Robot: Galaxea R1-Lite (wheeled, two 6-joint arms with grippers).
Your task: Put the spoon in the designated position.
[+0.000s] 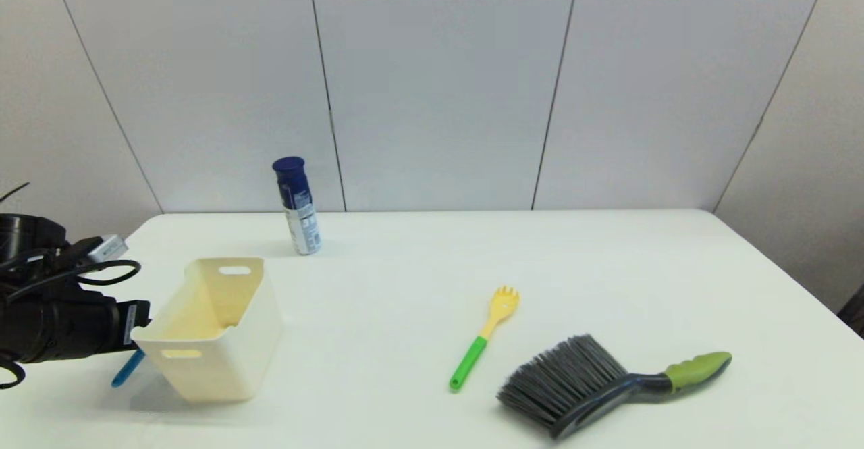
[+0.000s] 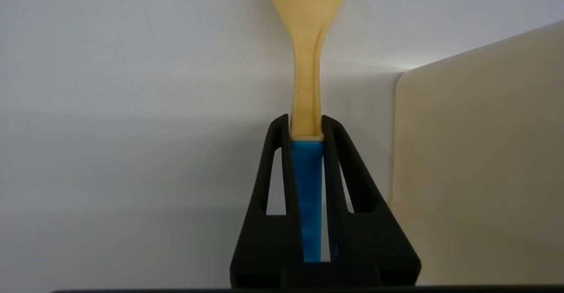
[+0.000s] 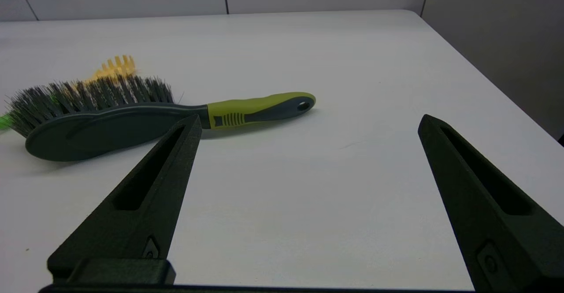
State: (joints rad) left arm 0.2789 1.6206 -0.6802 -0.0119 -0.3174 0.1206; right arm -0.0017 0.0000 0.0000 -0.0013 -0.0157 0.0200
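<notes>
The left gripper (image 2: 307,123) is clamped on the spoon (image 2: 307,64), fingers pinching right where the blue handle meets the pale yellow neck, w/ the oval head sticking out ahead of the tips over bare table (image 1: 418,287). In the head view only the tail of the blue handle shows, poking out below the arm at the near-left corner of the cream bin (image 1: 216,327). So the spoon sits just beside the bin's outer wall, not in it; whether it is lifted clear of the tabletop I can't tell from these angles, probably low.

The right gripper (image 3: 308,125) hangs idle over the right side of the table, fingers wide apart, near the dust brush (image 3: 110,116). A fork (image 1: 484,336) w/ green handle lies mid-table and a blue spray can (image 1: 298,206) stands at the back.

Risks from here, as I judge them (assuming the bin is the target spot):
- The wall is very close beside the fingers. A sideways move w/o enough lift could catch the rim and shove or tip the light bin.
- The grip is on a thin, smooth section, so the spoon may pivot or slip if its head knocks the wall.
- Releasing too early drops it outside, next to the bin.
</notes>
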